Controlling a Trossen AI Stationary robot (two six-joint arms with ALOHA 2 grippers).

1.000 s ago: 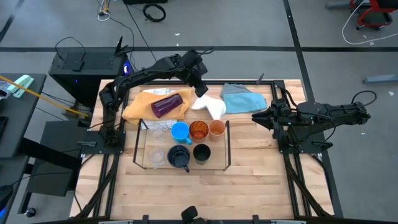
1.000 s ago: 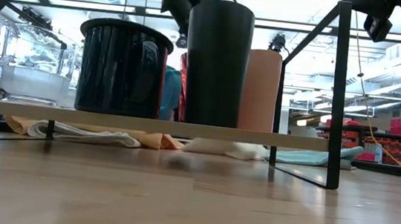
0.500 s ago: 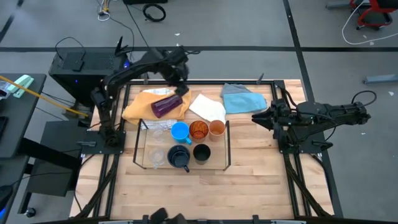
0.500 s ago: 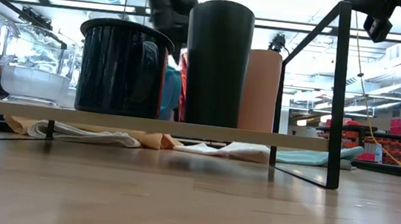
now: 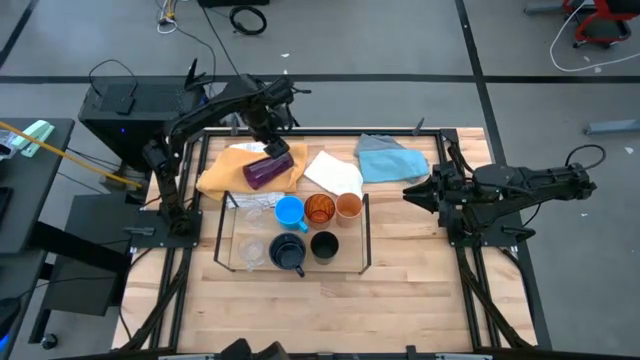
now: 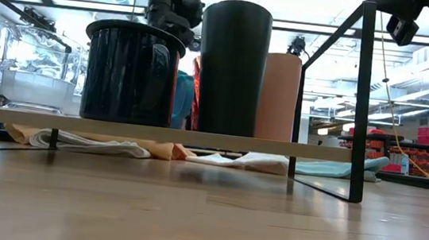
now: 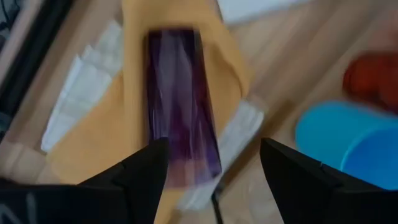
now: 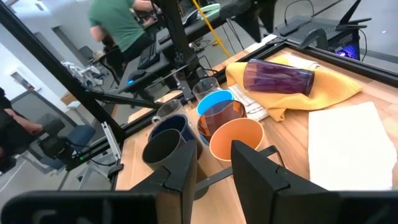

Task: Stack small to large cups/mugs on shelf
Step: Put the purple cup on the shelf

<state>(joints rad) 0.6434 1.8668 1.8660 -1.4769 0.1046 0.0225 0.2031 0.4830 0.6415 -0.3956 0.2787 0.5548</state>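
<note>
A purple tumbler (image 5: 268, 170) lies on its side on a yellow cloth (image 5: 225, 172) at the table's far left; it also shows in the left wrist view (image 7: 179, 106). My left gripper (image 5: 272, 142) is open and empty above it, and its fingers (image 7: 143, 171) are still well above the tumbler. The wire shelf (image 5: 367, 235) holds a light-blue mug (image 5: 289, 211), an amber tumbler (image 5: 319, 209), a small orange cup (image 5: 348, 206), a black cup (image 5: 324, 245), a navy mug (image 5: 288, 253) and clear cups (image 5: 253, 250). My right gripper (image 5: 412, 190) waits open at the right.
A white cloth (image 5: 335, 172) lies flat behind the shelf, and a light-blue cloth (image 5: 390, 158) lies to its right. Bare wood lies in front of the shelf (image 5: 330, 310). A person in a green top (image 8: 118, 25) is in the room beyond the table.
My left gripper has let go of the white cloth, which was bunched up and raised and now lies spread flat. The gripper has gone toward the table's left edge and now hangs over the purple tumbler.
</note>
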